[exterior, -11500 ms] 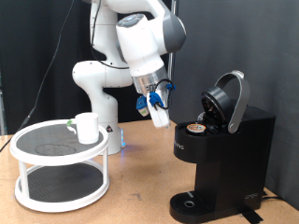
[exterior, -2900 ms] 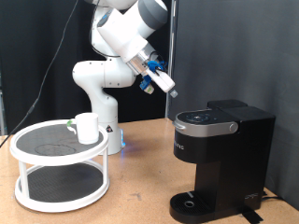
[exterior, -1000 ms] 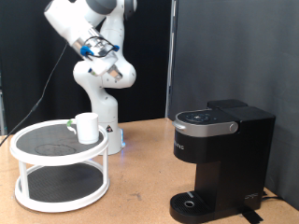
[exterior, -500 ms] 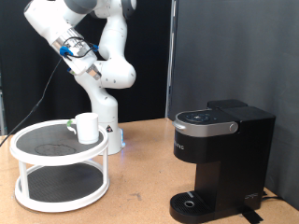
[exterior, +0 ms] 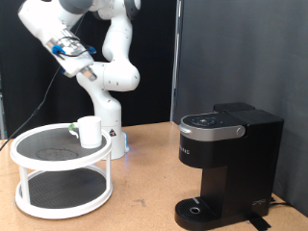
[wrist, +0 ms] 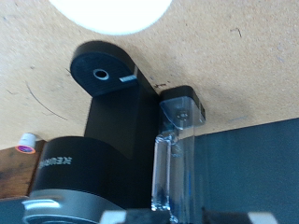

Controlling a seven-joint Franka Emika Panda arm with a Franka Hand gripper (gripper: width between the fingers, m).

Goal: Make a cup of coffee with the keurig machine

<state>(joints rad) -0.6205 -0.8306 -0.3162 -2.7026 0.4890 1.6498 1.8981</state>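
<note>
One claw (exterior: 87, 72) shows in the exterior view, raised high near that view's top left at the end of the white arm (exterior: 108, 60); its fingers are too small and blurred there to tell whether they are spread or pressed together, and nothing can be seen between them.

Nearest to the claw, below it, is the cup (exterior: 89, 131), a small white mug standing upright on the upper tier of a round two-level white stand (exterior: 60, 174). The cup sits towards the edge of that tier nearest the arm's base, apart from the claw. Beneath the stand lies the wooden worktop (exterior: 144, 192).

Farther off, well apart from the claw and towards the exterior view's right, stands the keurig machine (exterior: 226, 159). Its lid is down and flat, the silver-ringed top panel faces up, and the round drip base at its foot has nothing standing on it.

From the wrist view, the keurig machine (wrist: 112, 131) is seen from above against the worktop (wrist: 243, 65), with its round drip base and a clear water tank (wrist: 173, 159) along one side. A white rounded shape (wrist: 110, 11) sits at the frame's edge beyond the drip base, and a tiny pale pod with a pinkish-purple top (wrist: 26, 142) lies on the worktop beside the machine. The claw's own fingertips show along the bottom edge of this view.
</note>
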